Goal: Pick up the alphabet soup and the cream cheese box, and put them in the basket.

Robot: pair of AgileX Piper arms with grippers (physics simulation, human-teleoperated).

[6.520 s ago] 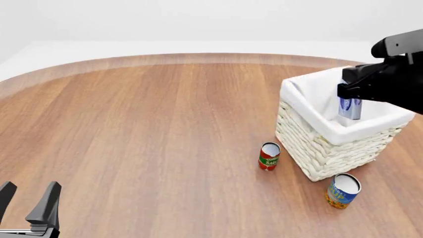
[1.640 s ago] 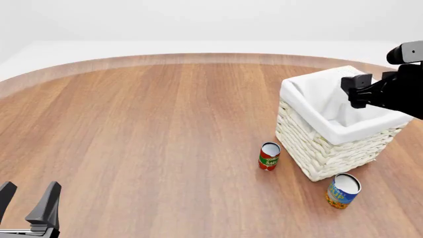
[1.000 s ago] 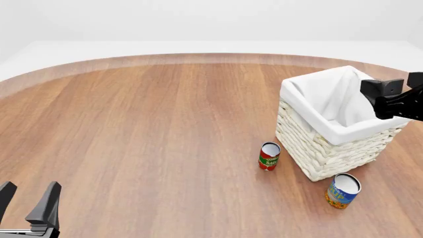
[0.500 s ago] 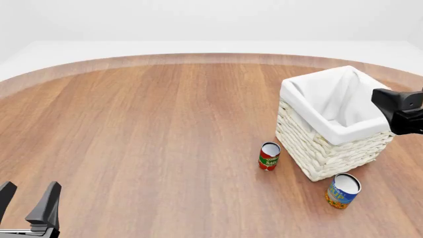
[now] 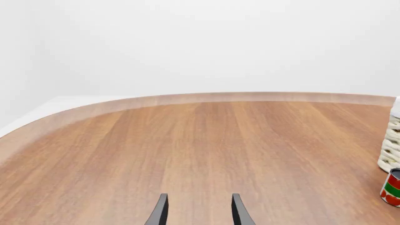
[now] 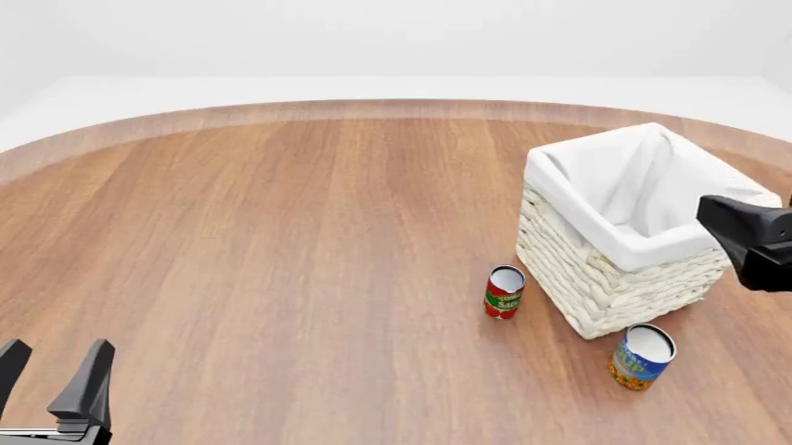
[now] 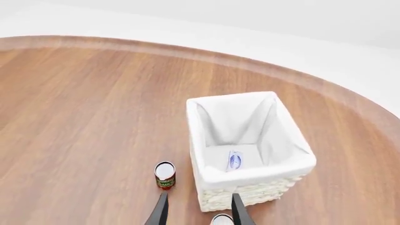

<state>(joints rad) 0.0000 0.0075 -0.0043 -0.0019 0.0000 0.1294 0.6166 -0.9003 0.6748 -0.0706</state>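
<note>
Already the cream cheese box [image 7: 234, 161] lies flat on the white lining at the bottom of the basket [image 7: 195, 123], so one half of the job looks done. What remains is the soup [image 6: 643, 356], which stands upright on the table [image 6: 273, 232] just in front of the basket's near corner, close to it but apart.

The right gripper [image 7: 196, 211] is empty, its fingers parted with a moderate gap, and it hangs high above the basket's near rim; the can's pale top shows right by one fingertip in the right wrist view. The left gripper [image 5: 197, 213] hovers low at the table's near left, also parted and holding nothing, well apart from everything.

The can should handle as a stiff, fairly heavy cylinder with a smooth label that may slip, so a firm hold across the middle of its side seems wisest, or from above across the rim. A glancing touch could tip it and set it rolling.

Room is tight only on the basket side, where the wicker wall crowds one finger's path. A red-and-green can [image 6: 504, 291] stands well off to the left, and the table's near edge is open.
</note>
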